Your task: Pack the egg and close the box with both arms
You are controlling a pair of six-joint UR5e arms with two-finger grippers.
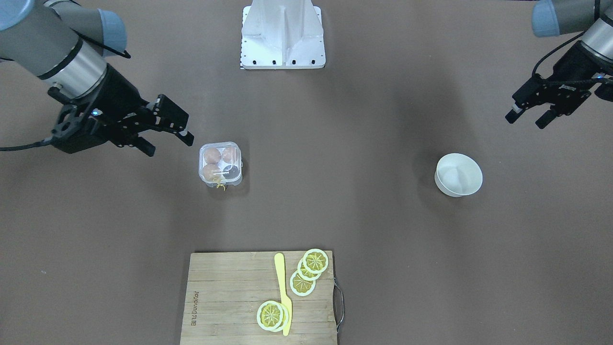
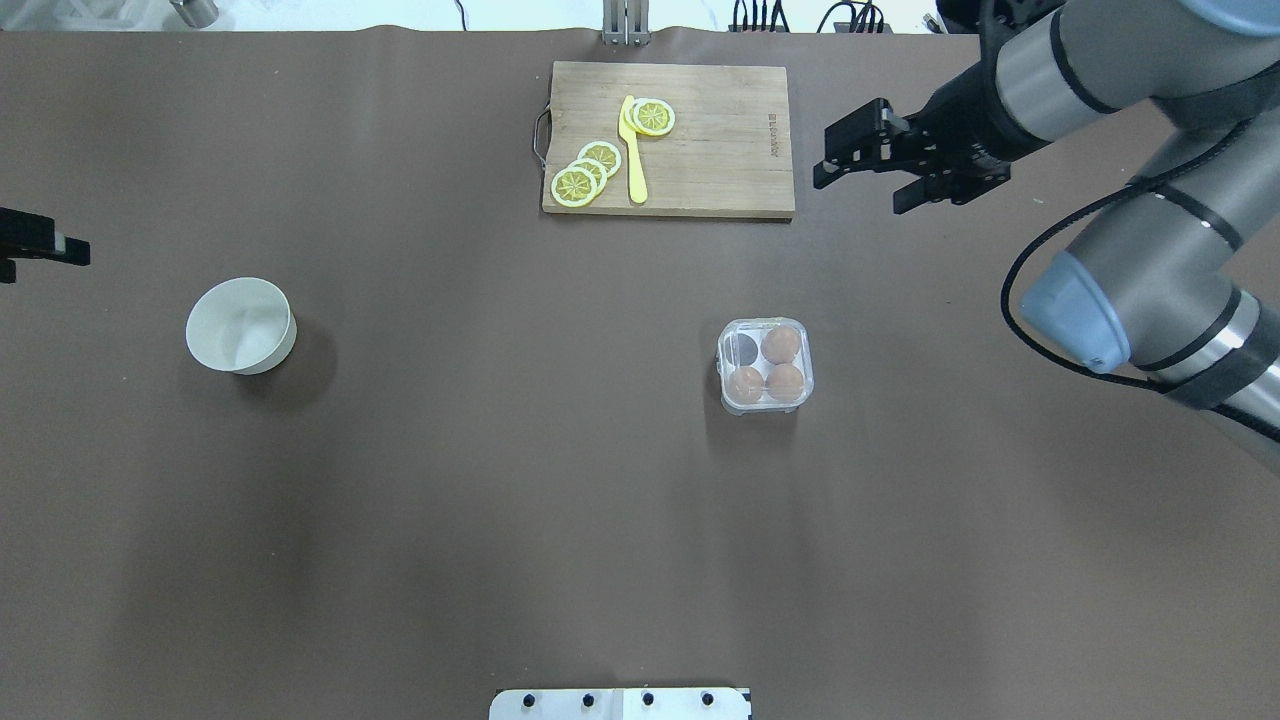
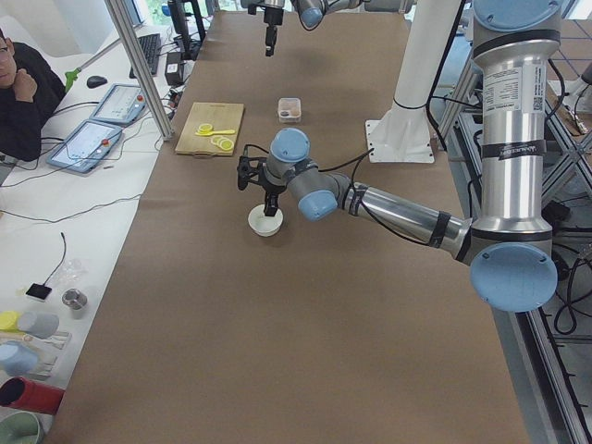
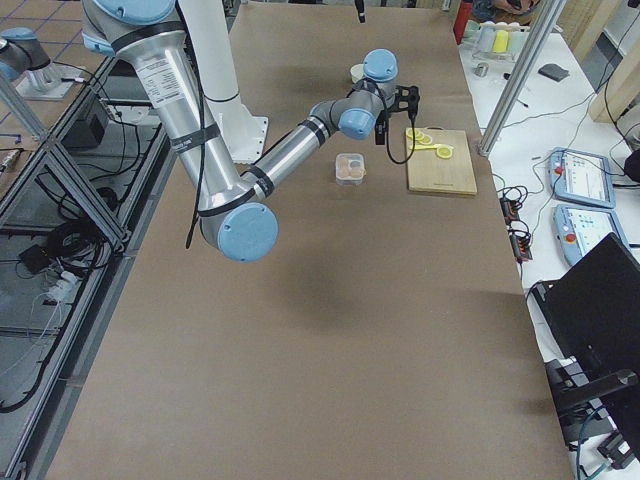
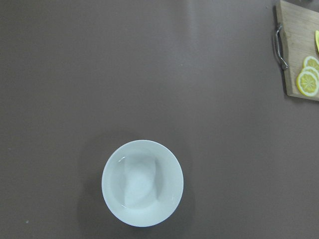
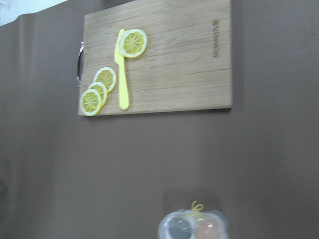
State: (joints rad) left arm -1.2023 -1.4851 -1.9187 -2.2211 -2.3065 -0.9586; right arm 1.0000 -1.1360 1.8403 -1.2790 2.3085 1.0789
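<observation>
Grey tubular arms (image 2: 1100, 50), light-blue joint caps (image 2: 1070, 305), silver wrist bands, black cables (image 1: 21, 145).

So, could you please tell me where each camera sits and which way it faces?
Front-facing: opposite the robot, facing it; right arm view-left, left arm view-right.
Overhead: above the robot's base, looking down on the box; right arm, left fingers.
Left: table's left end; left arm nearest.
Right: opposite end; right arm nearest.
Left wrist: down on the bowl; no body.
Right wrist: down on the cutting board; no body.
Shared: both wrists see that board.
</observation>
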